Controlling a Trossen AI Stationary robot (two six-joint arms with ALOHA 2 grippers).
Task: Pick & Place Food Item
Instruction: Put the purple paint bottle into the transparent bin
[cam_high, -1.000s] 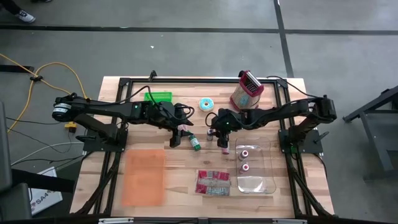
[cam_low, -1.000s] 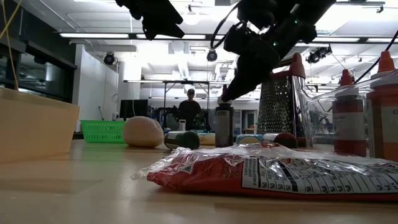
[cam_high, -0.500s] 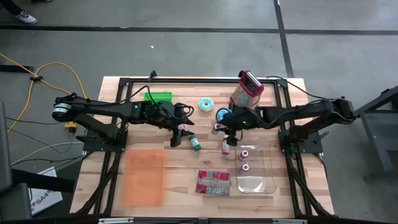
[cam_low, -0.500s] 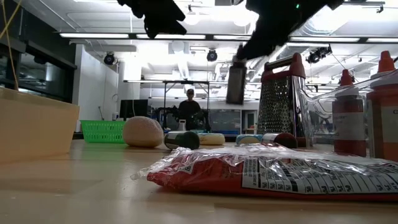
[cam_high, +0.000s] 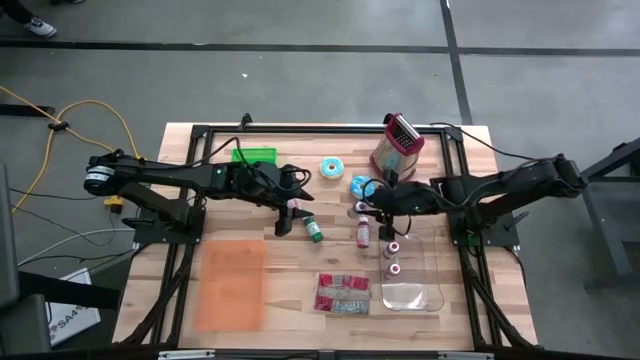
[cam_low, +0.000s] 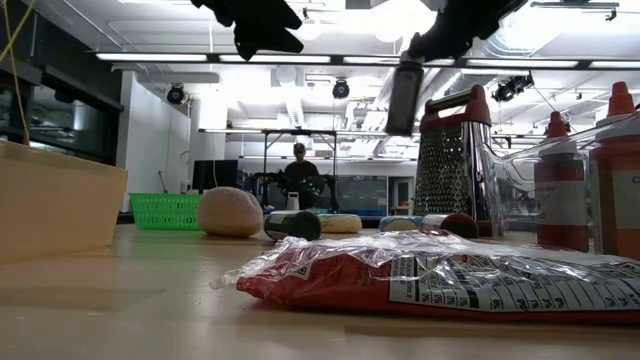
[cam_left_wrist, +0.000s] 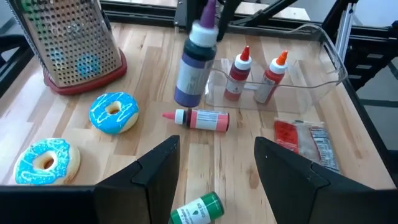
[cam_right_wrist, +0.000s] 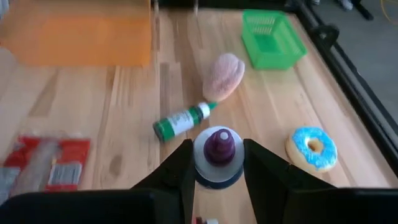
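1. Purple-capped bottle (cam_right_wrist: 217, 158) is the thing in hand: the right gripper (cam_right_wrist: 217, 163) is clamped on it, one finger on each side, and carries it upright in the air, high in the upper middle of the low view.
2. In the high view it hangs right of centre, above the board near the upper left corner of the clear tray (cam_high: 437, 262).
3. Two red bottles (cam_left_wrist: 239, 74) already stand in that tray, and its lower half looks bare, so I judge the lift done and the setting down still ahead.
4. Several things remain loose on the table (cam_high: 250, 315): a pink bottle (cam_left_wrist: 202, 119) and a green bottle (cam_high: 313, 229) lying on their sides, two blue donuts (cam_left_wrist: 114, 112), a pale bun (cam_right_wrist: 224, 76) and a red packet (cam_high: 342, 293).
5. The left gripper (cam_left_wrist: 214, 167) hangs left of centre with its fingers apart and nothing between them.
6. The tray's raised wall has to be cleared on the way in, and the red bottles stand close to the near corner.
7. The grater (cam_high: 397, 145) stands just above the carried bottle in the high view, so room is tighter that way.
8. The orange board (cam_high: 232, 285) at lower left and the green basket (cam_high: 255, 155) at upper left lie well apart from this path.
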